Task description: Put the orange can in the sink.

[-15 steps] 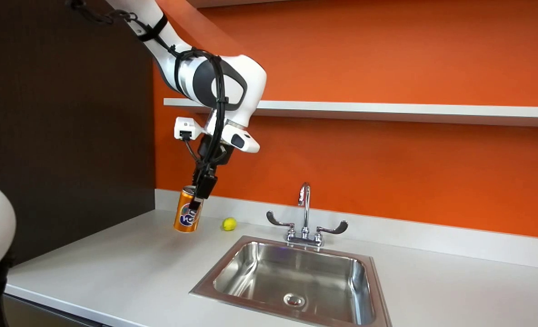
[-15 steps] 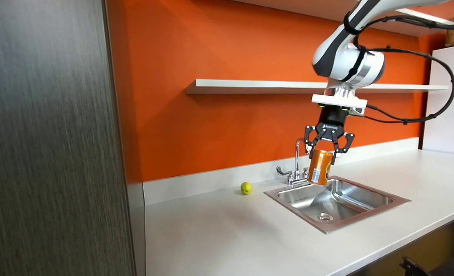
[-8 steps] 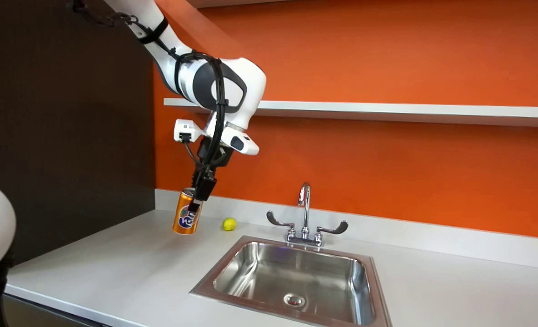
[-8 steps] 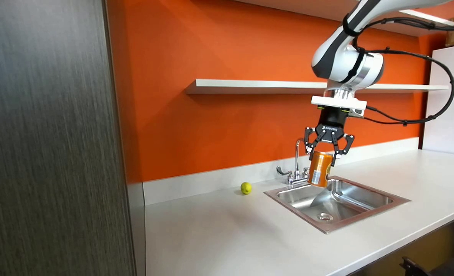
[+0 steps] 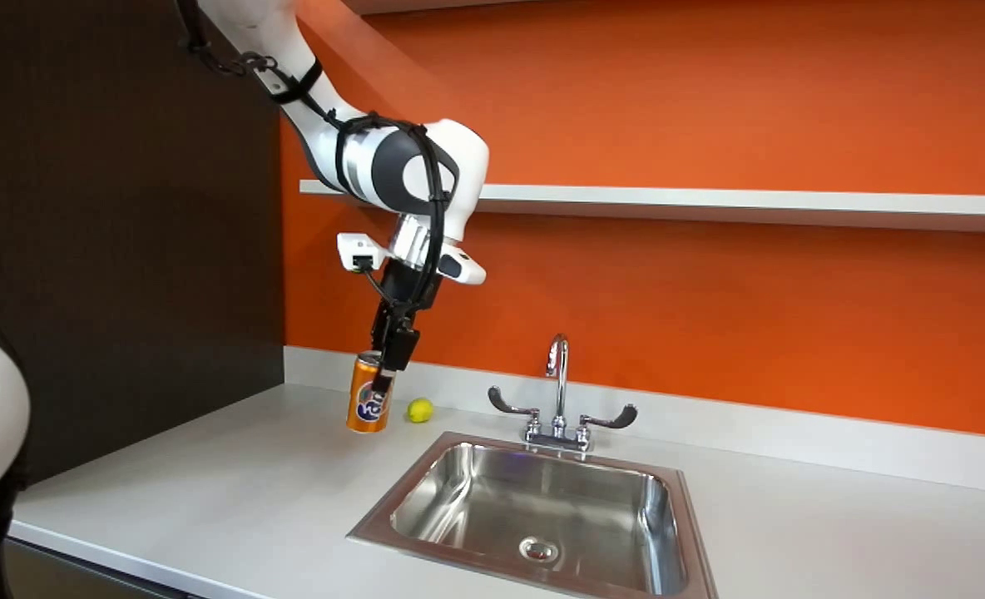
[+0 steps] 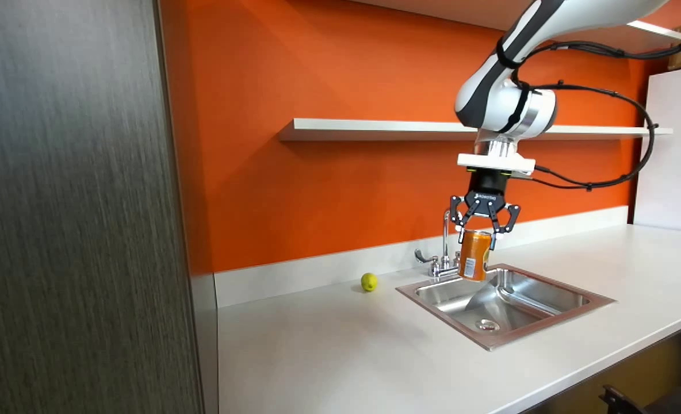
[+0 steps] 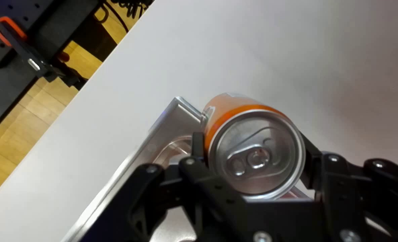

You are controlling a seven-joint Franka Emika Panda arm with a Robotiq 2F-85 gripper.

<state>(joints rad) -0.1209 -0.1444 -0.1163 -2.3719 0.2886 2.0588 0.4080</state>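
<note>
Within the gripper (image 6: 477,240) hangs a slightly tilted, silver-topped orange can (image 6: 474,258).

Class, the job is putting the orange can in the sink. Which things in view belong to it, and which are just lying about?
Belongs to the job:
orange can, not yet in place
fingers, gripping the orange can
sink, the destination

Not part of it:
yellow lemon, lying on the counter
shelf, a fixture
</note>
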